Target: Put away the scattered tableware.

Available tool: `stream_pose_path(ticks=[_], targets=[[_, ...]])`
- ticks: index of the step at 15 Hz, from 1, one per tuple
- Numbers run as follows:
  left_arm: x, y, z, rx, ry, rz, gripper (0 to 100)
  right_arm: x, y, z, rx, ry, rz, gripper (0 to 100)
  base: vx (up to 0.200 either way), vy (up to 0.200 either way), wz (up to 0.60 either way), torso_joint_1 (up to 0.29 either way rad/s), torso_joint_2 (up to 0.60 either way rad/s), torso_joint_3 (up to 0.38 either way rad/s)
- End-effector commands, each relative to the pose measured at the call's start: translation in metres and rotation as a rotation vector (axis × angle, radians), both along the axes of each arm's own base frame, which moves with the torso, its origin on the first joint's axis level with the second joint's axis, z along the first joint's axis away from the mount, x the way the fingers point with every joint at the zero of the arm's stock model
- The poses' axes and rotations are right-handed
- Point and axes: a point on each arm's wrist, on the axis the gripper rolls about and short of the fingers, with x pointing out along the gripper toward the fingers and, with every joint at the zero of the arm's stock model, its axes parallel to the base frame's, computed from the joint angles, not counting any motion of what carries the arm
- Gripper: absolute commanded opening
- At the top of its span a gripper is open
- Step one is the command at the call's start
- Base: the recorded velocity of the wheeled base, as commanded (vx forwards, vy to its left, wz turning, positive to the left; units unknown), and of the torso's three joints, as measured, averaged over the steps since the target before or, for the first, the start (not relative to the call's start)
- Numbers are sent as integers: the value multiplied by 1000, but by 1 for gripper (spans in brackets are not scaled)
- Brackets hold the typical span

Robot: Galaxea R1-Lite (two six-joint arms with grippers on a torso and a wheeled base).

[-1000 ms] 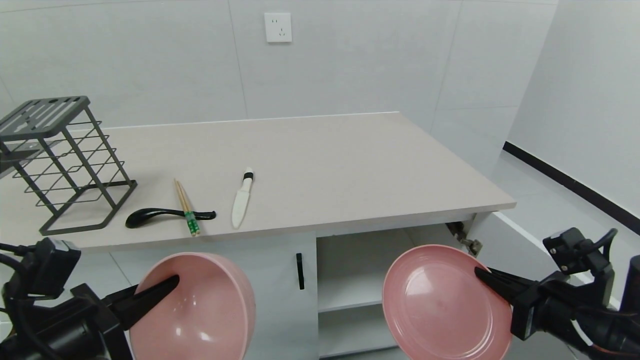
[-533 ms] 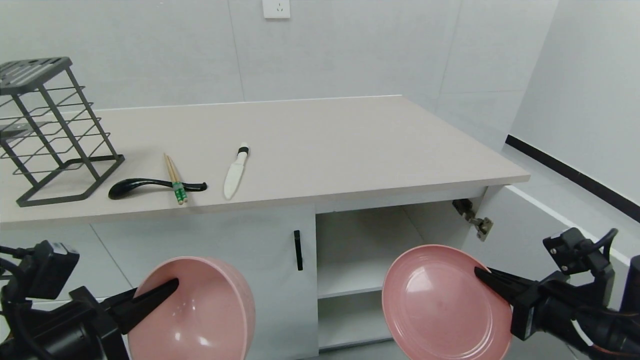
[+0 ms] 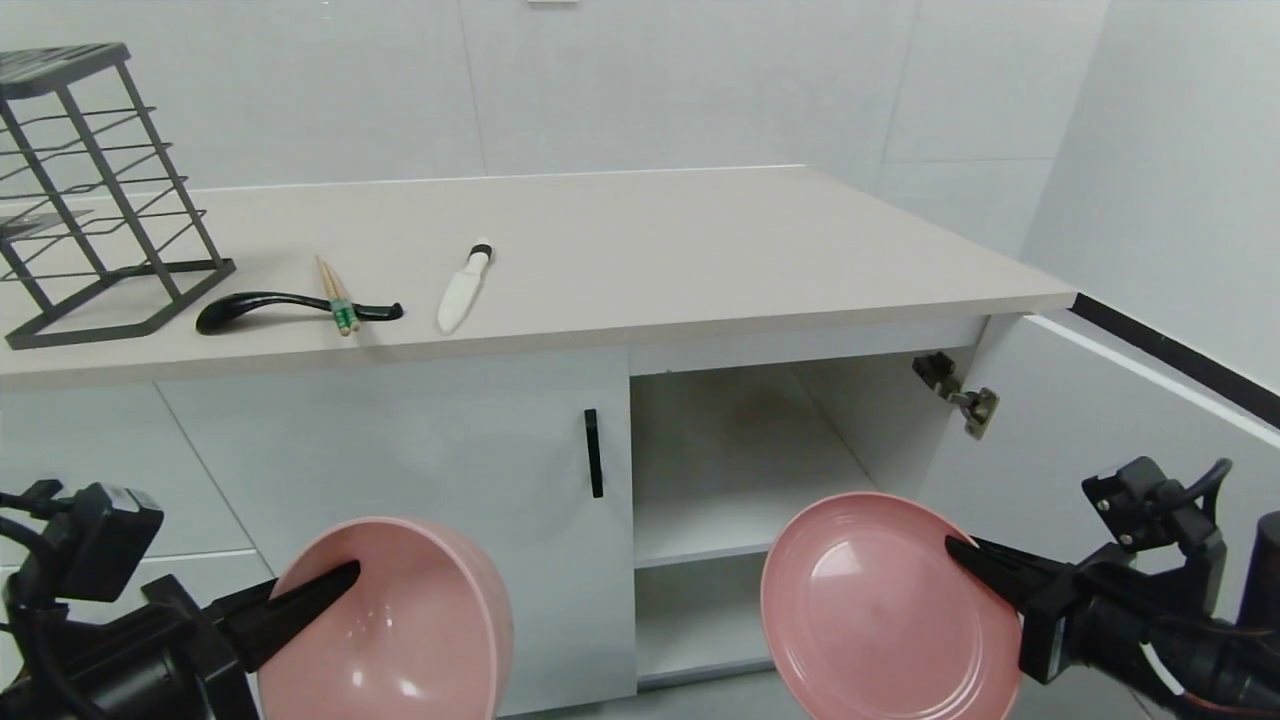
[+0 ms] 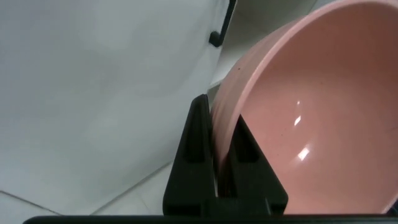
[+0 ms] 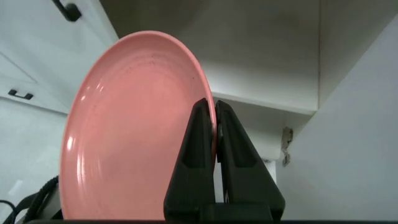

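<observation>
Head view, largest to smallest. The counter (image 3: pixel 700 250) runs along the tiled wall, with a white cabinet (image 3: pixel 400 450) beneath it. The cabinet's right compartment stands open, showing a shelf (image 3: pixel 740 520), and its door (image 3: pixel 1100 400) is swung out to the right.

A dark wire rack (image 3: pixel 90 200) stands at the counter's left end.

My right hand (image 3: pixel 955 548) is clamped on the right rim of the pink plate (image 3: pixel 870 610). It holds the plate on edge, below counter level and in front of the open compartment. In the right wrist view, the two fingers of that hand (image 5: pixel 212 106) pinch the plate (image 5: pixel 130 124) rim between them.

My left hand (image 3: pixel 345 575) is clamped on the rim of the pink bowl (image 3: pixel 420 620). The bowl is tipped on edge, with its hollow facing the camera, in front of the closed cabinet door. In the left wrist view, that hand (image 4: pixel 219 115) has one finger outside and one inside the bowl (image 4: pixel 311 112) wall.

Near the counter's front edge, beside the rack, lies a black spoon (image 3: pixel 250 305). A pair of chopsticks (image 3: pixel 337 297) lies across the spoon's handle. A white knife (image 3: pixel 462 290) lies just to their right, apart from them.

The closed door carries a black handle (image 3: pixel 593 467).
</observation>
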Motion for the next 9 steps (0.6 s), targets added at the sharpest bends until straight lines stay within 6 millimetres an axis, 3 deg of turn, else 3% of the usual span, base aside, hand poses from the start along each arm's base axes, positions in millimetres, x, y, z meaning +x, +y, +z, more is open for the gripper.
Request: stream_pose_path(ticks=[1,5,9], targets=[[0,0,0,0,2,1,0,0,1,1,2,-5,6,0,0,0,0,-232,339,124],[-2,-5,-4,7,38,-43,0,-2,2,1,22,3,9,0,0,0,0,-63,254,77],[-8,-6,-2,6,25,-67,0,4,4,-6,-2,29,-19,0,0,0,0,-5,46,19]])
